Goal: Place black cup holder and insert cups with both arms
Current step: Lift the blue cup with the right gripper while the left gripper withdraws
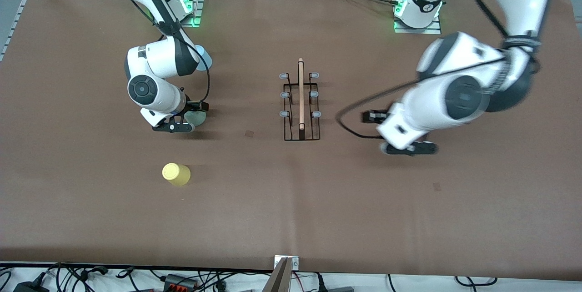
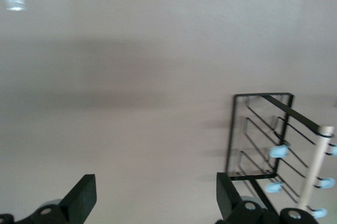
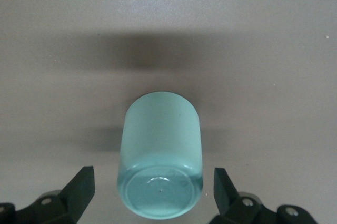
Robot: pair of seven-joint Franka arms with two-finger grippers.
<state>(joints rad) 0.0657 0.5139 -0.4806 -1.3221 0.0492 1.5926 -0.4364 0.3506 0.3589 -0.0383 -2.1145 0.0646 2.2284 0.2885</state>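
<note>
The brown table (image 1: 291, 219) carries everything, and the two arms take up most of the room above it. The left arm (image 1: 459, 96) comes in from its base and hangs its left gripper (image 1: 409, 148) over bare table toward its own end, beside the black cup holder (image 1: 301, 101); the jaws stand wide with nothing between them, which suits an arm that has set the rack down and let go, though that is a judgement from how things lie. The holder stands upright mid-table on its rectangular base, wooden rod handle on top, its blue-tipped pegs all bare, so no cup is in yet. The right arm (image 1: 154, 73) reaches down toward its end of the table, and its right gripper (image 3: 152, 195) sits low with wide jaws on either side of the pale green cup (image 3: 160, 163), not yet touching it; the cup seems to stand upside down, base toward the wrist camera, though the front view hides most of it. That straddle looks like the set-up for a grasp. The yellow cup (image 1: 176, 174) lies nearer the front camera, well apart from the gripper. A light blue cup (image 1: 203, 57) shows partly beside the right arm's elbow.
</note>
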